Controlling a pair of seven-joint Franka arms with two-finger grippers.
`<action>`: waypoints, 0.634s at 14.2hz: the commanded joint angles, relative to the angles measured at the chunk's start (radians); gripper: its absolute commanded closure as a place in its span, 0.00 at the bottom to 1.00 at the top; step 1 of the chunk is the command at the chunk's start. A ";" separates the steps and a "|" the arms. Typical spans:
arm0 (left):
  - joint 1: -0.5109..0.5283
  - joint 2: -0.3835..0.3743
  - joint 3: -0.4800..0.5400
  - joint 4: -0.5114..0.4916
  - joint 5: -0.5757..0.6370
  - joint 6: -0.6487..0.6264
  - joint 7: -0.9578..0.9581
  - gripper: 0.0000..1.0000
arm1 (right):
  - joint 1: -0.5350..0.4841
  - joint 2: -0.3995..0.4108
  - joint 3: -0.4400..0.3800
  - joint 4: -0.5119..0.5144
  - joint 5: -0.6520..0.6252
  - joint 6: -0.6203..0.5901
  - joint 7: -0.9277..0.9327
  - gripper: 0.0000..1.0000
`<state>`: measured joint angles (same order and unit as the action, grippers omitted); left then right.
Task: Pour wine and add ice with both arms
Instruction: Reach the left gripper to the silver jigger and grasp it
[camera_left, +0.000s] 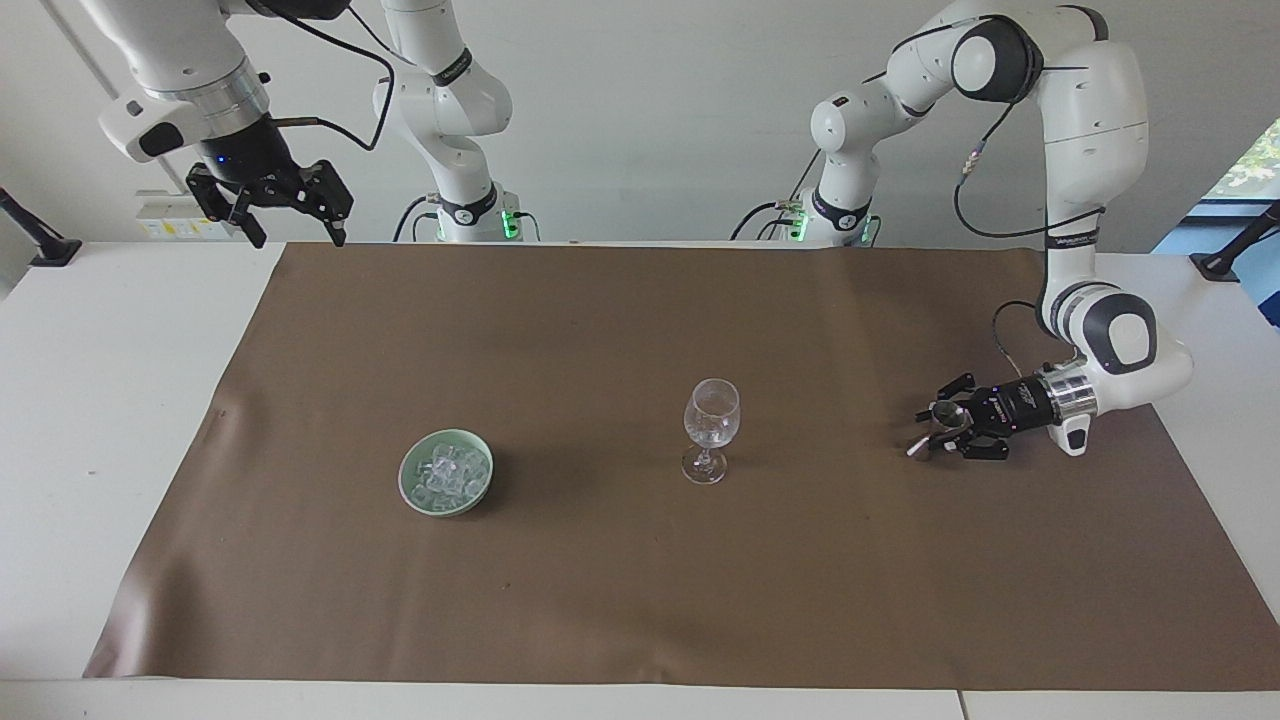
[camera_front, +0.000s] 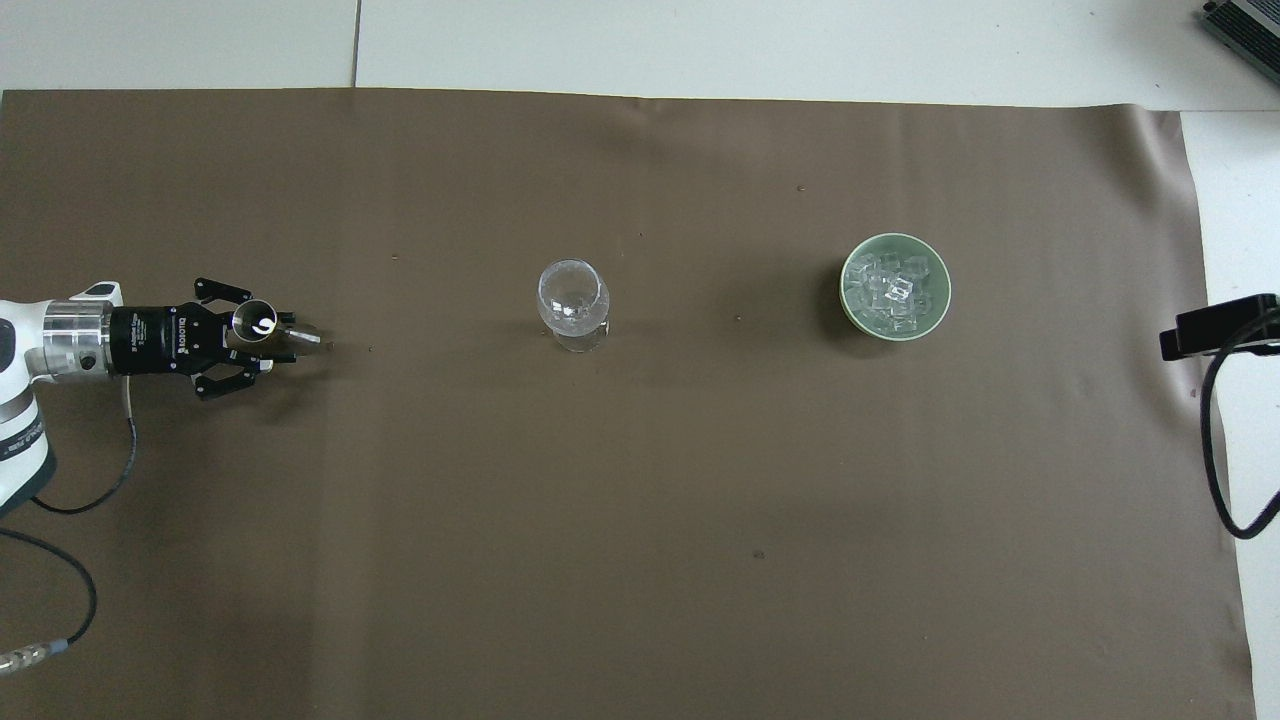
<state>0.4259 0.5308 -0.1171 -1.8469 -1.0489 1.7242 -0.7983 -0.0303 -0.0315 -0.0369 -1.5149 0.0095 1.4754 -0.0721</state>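
**Ice sits in the green bowl while the left gripper closes on the metal cup**

The ice (camera_front: 893, 291) lies heaped in a small green bowl (camera_front: 856, 315) on the brown mat (camera_front: 640, 500), toward the right arm's end of the table. We count many small clear cubes there, filling the bowl to about its rim. Well apart from it, near the middle of the mat, we see a clear stemmed glass (camera_left: 711, 412) standing upright; whether anything is in it we cannot tell.

Toward the left arm's end of the table, we find a small metal cup (camera_front: 254, 320) with a narrow stem and a flared foot, standing on the mat. The left gripper (camera_front: 262, 338) lies level and low over the mat, its fingers drawn in on either side of the cup, so we read them as closing on it. We see only a glint in the cup's open mouth and cannot name what it holds.

The right gripper (camera_left: 290, 232) waits high over the right arm's end of the table, its fingers spread and holding nothing.
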 joint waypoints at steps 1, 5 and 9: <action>-0.009 -0.025 0.008 -0.035 -0.026 0.022 0.016 0.67 | -0.003 -0.011 -0.001 -0.014 0.017 0.006 -0.005 0.00; -0.010 -0.025 0.008 -0.035 -0.026 0.018 0.011 1.00 | -0.003 -0.011 -0.001 -0.014 0.017 0.006 -0.006 0.00; -0.022 -0.025 0.007 -0.031 -0.057 0.006 0.004 1.00 | -0.003 -0.011 -0.001 -0.014 0.017 0.006 -0.006 0.00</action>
<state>0.4216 0.5294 -0.1199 -1.8505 -1.0689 1.7269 -0.7978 -0.0303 -0.0315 -0.0369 -1.5149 0.0095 1.4754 -0.0721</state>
